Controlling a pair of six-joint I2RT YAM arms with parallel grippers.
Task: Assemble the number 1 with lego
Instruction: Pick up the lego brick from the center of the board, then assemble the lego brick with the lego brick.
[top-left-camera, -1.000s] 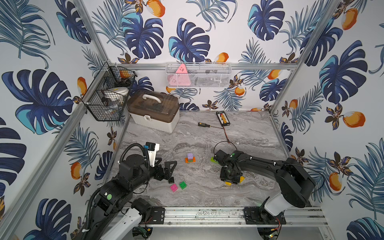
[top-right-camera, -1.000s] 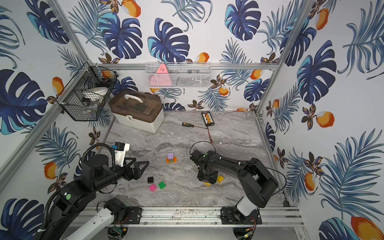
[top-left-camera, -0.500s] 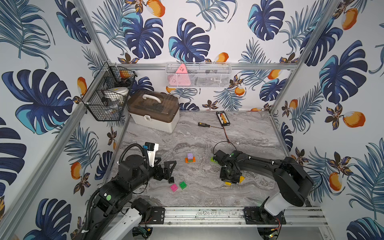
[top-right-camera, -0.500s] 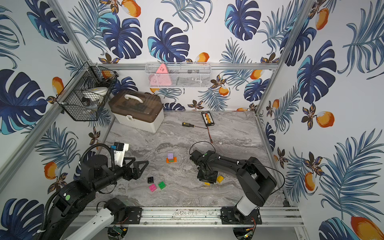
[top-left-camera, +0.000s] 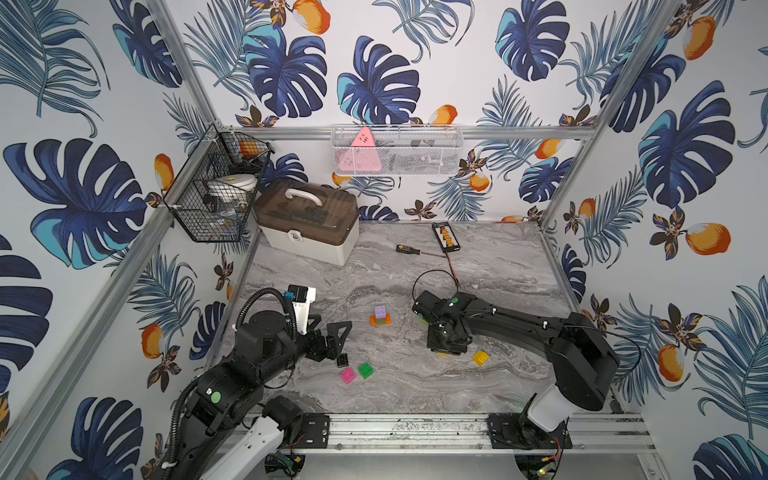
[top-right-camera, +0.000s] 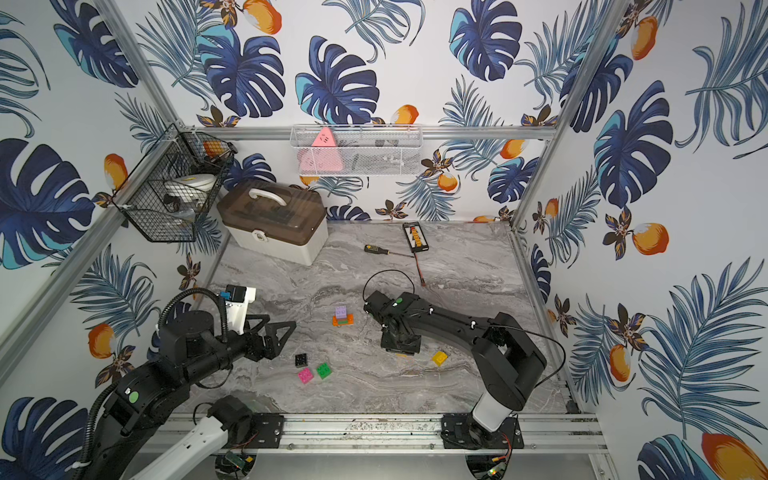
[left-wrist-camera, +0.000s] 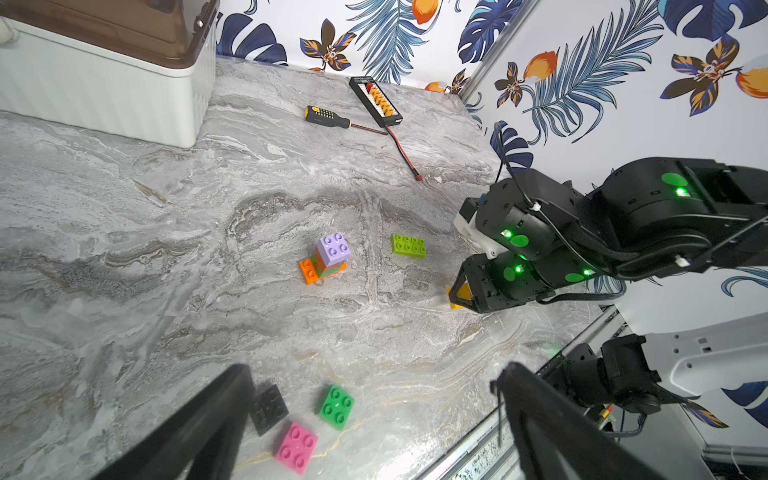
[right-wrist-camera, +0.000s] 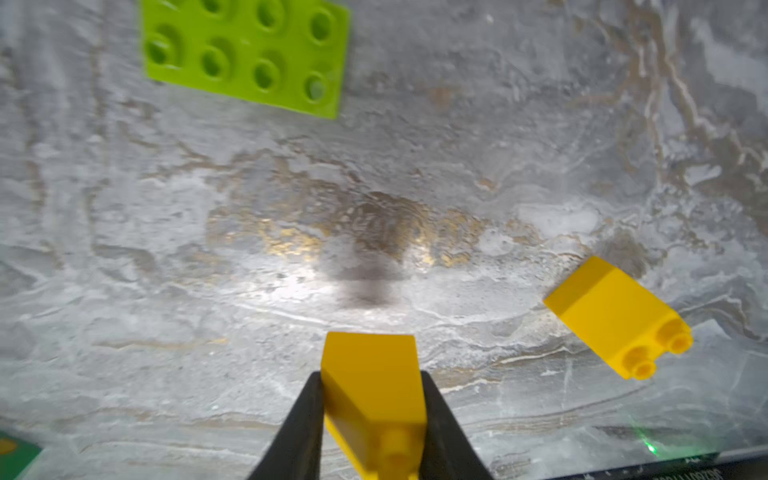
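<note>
The right claw (right-wrist-camera: 372, 390) is clenching a glossy yellow brick (right-wrist-camera: 368, 357) by its smooth sides, with one stud showing between the black fingers. Whether that brick is touching the grey marbled counter (top-left-camera: 415, 386) I cannot tell. A second yellow brick (right-wrist-camera: 615, 316), with two studs showing, is lying near it, apart from the claw. The long lime brick (left-wrist-camera: 408, 245) is lying flat, showing eight studs in two rows.

Towards the middle of the counter a small stack is standing. A long orange brick (left-wrist-camera: 308, 271) is forming its base, and a square lilac brick (left-wrist-camera: 333, 249) with four studs is sitting on top. A green layer is showing between them.

The left claw (top-left-camera: 329, 330) is hanging released, with its jaws spread wide. It is hovering beside three square four-stud bricks lying close together: a black brick (left-wrist-camera: 269, 409), a pink brick (left-wrist-camera: 296, 448) and a green brick (left-wrist-camera: 336, 406).
</note>
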